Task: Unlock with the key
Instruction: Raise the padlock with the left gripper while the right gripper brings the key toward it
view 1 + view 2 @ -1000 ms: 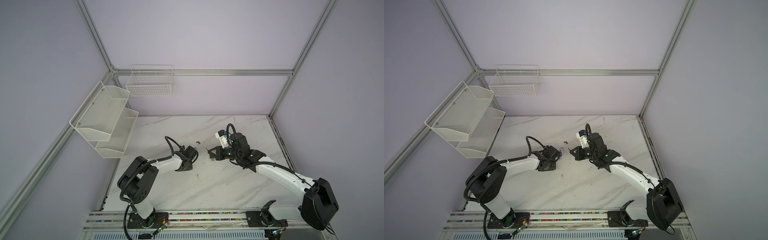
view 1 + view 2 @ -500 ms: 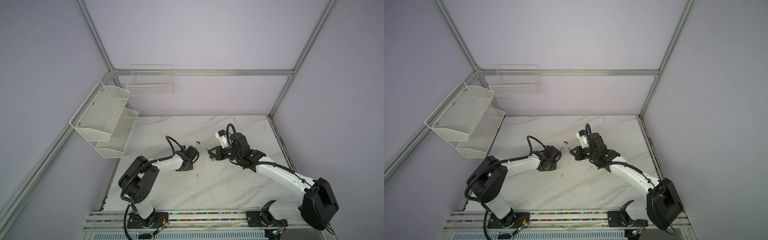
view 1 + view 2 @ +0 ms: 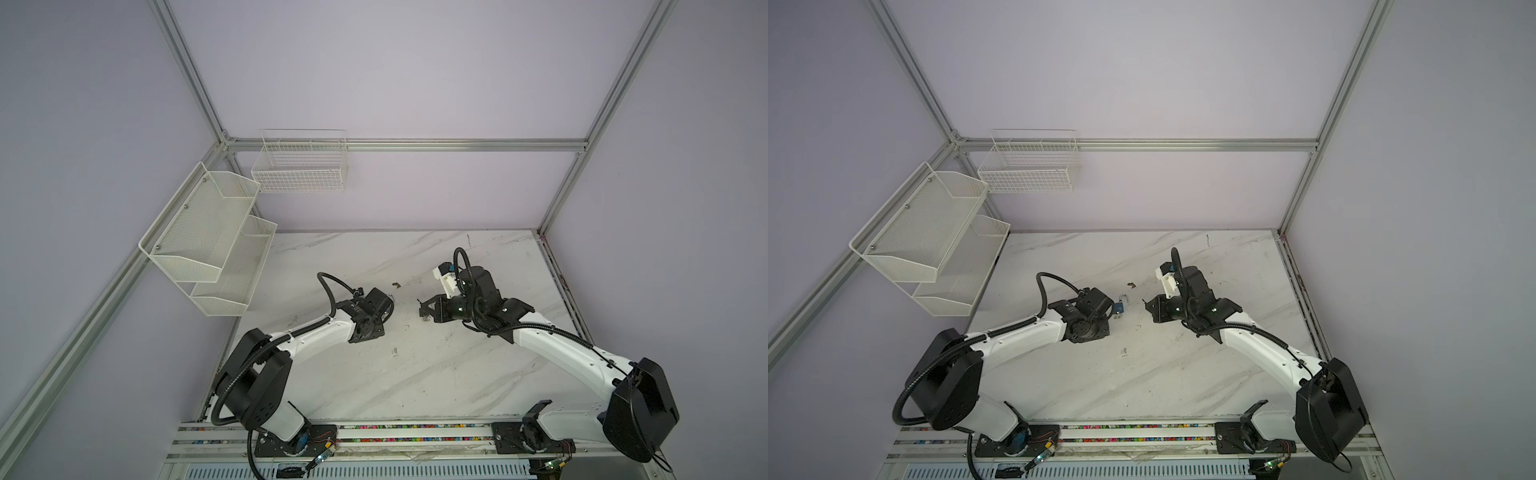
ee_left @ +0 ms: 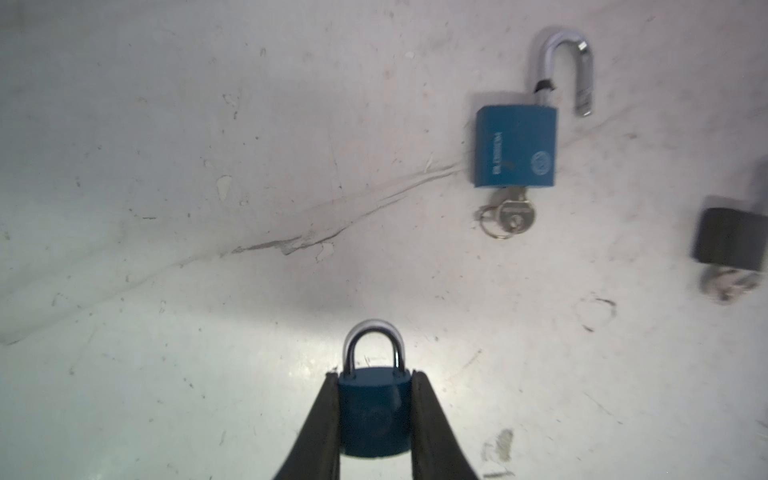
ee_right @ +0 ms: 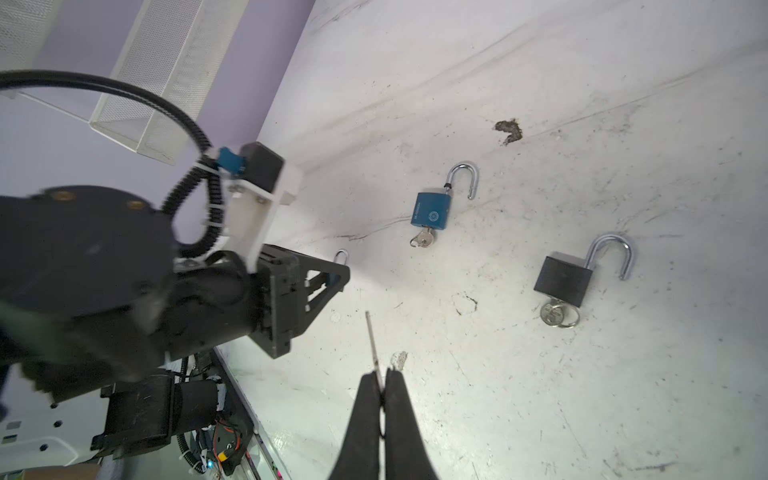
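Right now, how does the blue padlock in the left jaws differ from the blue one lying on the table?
The held padlock has its shackle closed; the lying padlock has it open. The lying padlock has a key in it; the held padlock shows none. Both have blue bodies, silver shackles.

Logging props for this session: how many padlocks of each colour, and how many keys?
Blue padlocks: 2 (shut blue padlock in left gripper; open blue padlock)
Black padlock: 1
Keys: 3 (blue lock's key; black lock's key; loose key in right gripper)
Total: 6
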